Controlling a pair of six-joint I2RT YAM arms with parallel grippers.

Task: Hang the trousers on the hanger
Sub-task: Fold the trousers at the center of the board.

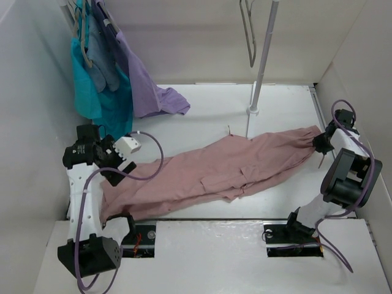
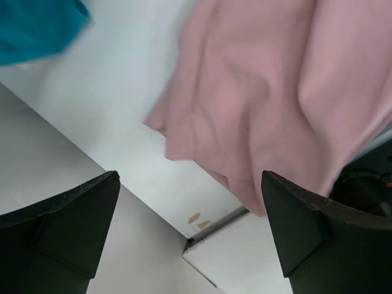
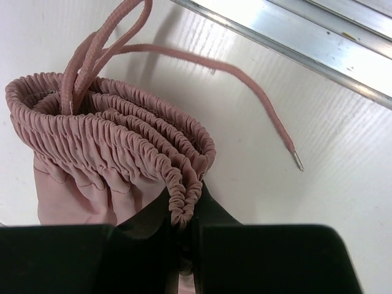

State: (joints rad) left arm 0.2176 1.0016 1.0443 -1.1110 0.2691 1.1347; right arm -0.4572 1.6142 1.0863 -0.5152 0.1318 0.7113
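**Right arm has the waistband, left arm open over the leg end, hanger not engaged**

- Right gripper (image 3: 187,245): pressed together on the gathered elastic waistband (image 3: 116,131). Several folds are bunched in the pinch, so it probably has front and back layers together, which is what you want for lifting the waist as one edge.
- Drawstring (image 3: 245,76): loose on the table toward the right edge, outside the pinch.
- Left gripper (image 2: 190,236): spread wide, nothing between the fingers. It hangs over the leg end by the near-left corner. The left wrist view shows pink cloth just past the gap. Can't confirm any contact.
- Trousers (image 1: 226,171): lying on the table (image 1: 282,104), running diagonally from the near-left corner to the right edge, waist at the right arm. Wrinkled, legs roughly on top of each other.
- Hanger (image 1: 248,33): bare, hanging above the far edge right of centre, just beside the white pole (image 1: 262,61), well apart from the cloth. Its hook is cut off at the top of the view.
- Far-left corner: teal garment (image 1: 116,104), blue-grey one (image 1: 107,70) and lavender one (image 1: 147,86) on other hangers. The lavender hem reaches the table near the trousers, apart from them.

Read: early, grasp stage. One arm on each end looks like setup to raise the cloth taut and drape it over the hanger bar. Left needs to come down and close on the legs first.

Risks: the dangling drawstring could snag, the soft layers could slip out of the pinch, and the hanger could swing when cloth hits it.
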